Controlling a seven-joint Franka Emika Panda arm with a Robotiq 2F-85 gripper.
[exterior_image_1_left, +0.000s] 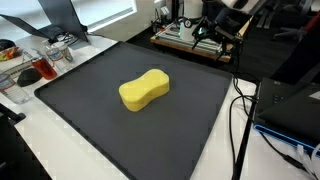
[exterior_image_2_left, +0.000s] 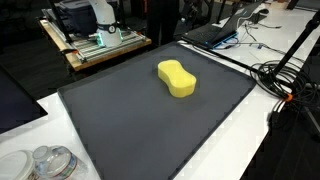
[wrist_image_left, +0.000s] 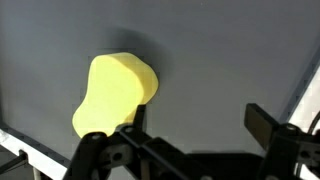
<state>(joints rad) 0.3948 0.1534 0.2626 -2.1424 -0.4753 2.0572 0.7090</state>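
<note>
1. I see a yellow sponge (exterior_image_1_left: 144, 91) lying flat on a big dark mat (exterior_image_1_left: 85, 115). It looks a bit like a peanut, thin in the middle and fat at both ends.
2. In both exterior views the sponge (exterior_image_2_left: 177, 79) sits near the middle of the mat (exterior_image_2_left: 130, 125), well away from every edge. Nothing else lies on the mat.
3. In the wrist view my gripper (wrist_image_left: 196, 130) shows at the bottom of the picture. I can see its two black fingers (wrist_image_left: 262, 122), one on each side.
4. The jaws stand wide apart. There is nothing between them but bare mat (wrist_image_left: 220, 50), so I am holding nothing.
5. In the wrist view the sponge (wrist_image_left: 115, 95) is off to the picture's left, not in the gap. Its lower end is hidden behind the finger on that side. I cannot tell if that finger touches it or just hangs above it.
6. The mat lies on a white table (exterior_image_2_left: 262, 140). The table shows as a white band around the mat.
7. Black cables (exterior_image_2_left: 285, 80) lie in a tangle on the table, just beside one edge of the mat.
8. Some clear jars (exterior_image_2_left: 50, 162) stand on the table near a corner of the mat.
9. Behind the mat there is a wooden stand (exterior_image_2_left: 95, 50) and a laptop (exterior_image_2_left: 215, 32).
</note>
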